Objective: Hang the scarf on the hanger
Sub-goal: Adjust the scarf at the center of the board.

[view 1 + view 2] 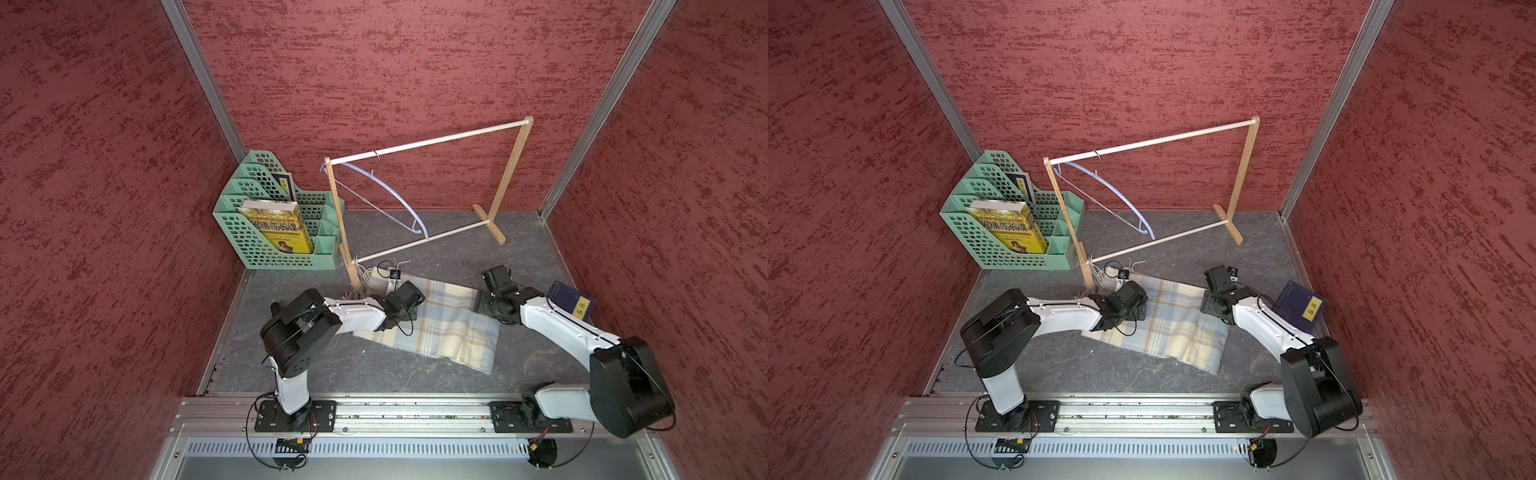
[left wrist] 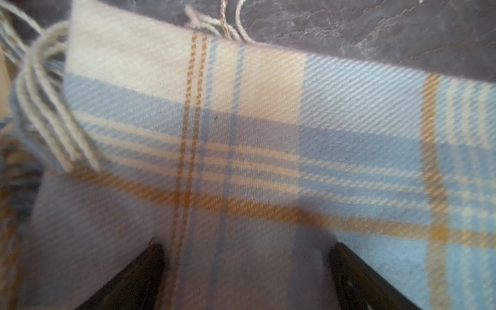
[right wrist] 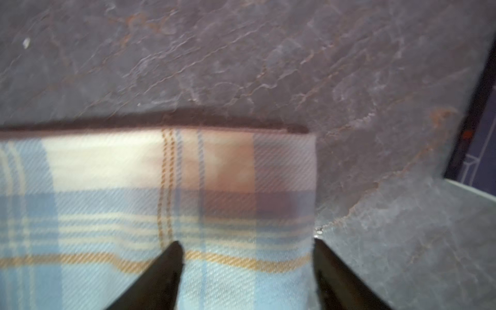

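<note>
Right wrist view shows the right gripper (image 3: 245, 241) low over the far right corner of the scarf (image 3: 150, 188). Its jaws stand apart, narrower than the other arm's, with one finger on the plaid and one just off the folded edge over bare worktop (image 3: 375, 80). No pinched fold shows between them, so I judge the cloth is not yet held. In the left wrist view the left gripper (image 2: 245, 244) is spread wide over the scarf's far left end, beside the cream fringe (image 2: 48, 107). In a top view the scarf (image 1: 449, 328) lies flat on the worktop between the two arms, just near of the wooden rack (image 1: 513, 166), its fringe right at the rack's left foot. The hanger (image 1: 386, 191) hangs by its hook from the rack's top rail, towards the left end, well above the cloth.

The step in hand looks like a two-corner pick-up. Each gripper should press down to the worktop before closing, so it gathers all the folded layers and not the top one alone. The left one would best bite woven cloth rather than loose fringe, which could slip or snag the rack foot. Both should lift together, keeping the far edge taut
</note>
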Available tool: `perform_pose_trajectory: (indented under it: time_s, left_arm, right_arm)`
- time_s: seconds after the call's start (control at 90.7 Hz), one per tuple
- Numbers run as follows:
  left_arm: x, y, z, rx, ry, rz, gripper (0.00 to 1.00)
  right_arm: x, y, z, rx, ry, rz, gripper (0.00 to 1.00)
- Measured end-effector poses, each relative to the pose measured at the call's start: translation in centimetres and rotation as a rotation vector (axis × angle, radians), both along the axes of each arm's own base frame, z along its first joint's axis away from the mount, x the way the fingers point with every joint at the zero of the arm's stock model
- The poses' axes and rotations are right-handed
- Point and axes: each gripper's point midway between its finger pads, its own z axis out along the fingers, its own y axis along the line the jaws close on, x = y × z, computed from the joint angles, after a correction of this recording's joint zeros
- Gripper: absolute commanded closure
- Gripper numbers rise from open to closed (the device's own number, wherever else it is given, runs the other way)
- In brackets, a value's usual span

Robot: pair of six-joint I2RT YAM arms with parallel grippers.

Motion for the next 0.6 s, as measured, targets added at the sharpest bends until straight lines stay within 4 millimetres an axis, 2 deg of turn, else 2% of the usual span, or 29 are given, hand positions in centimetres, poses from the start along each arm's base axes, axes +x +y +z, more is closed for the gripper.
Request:
perform_pose_trajectory:
  time_s: [0.088,0.165,0.386,0.496,0.595]
  left_arm:
    - [-0.7,0.4,-0.1,0.014,0.013,0.009,0.0]
    - [-1.0,0.8,-0.1,0.024,0.021,0.021,0.0]
    - [-1.4,1.2,-0.1,0.038,0.041,0.041,0.0]
    - [-1.3,1.2,-0.1,0.041,0.045,0.043,0.0]
    - [-1.4,1.2,-0.1,0.042,0.046,0.044,0.0]
  right_arm:
    - [-0.6,0.8,0.9,0.063,-0.033,0.016,1.0]
    - [-1.9,1.2,0.7,0.115,-0.04,0.018,1.0]
    - [-5.4,1.1,-3.1,0.17,0.072,-0.056,1.0]
    - [-5.3,1.3,-4.8,0.163,0.135,-0.085,1.0]
    - [-2.8,2.3,-4.8,0.179,0.128,-0.095,1.0]
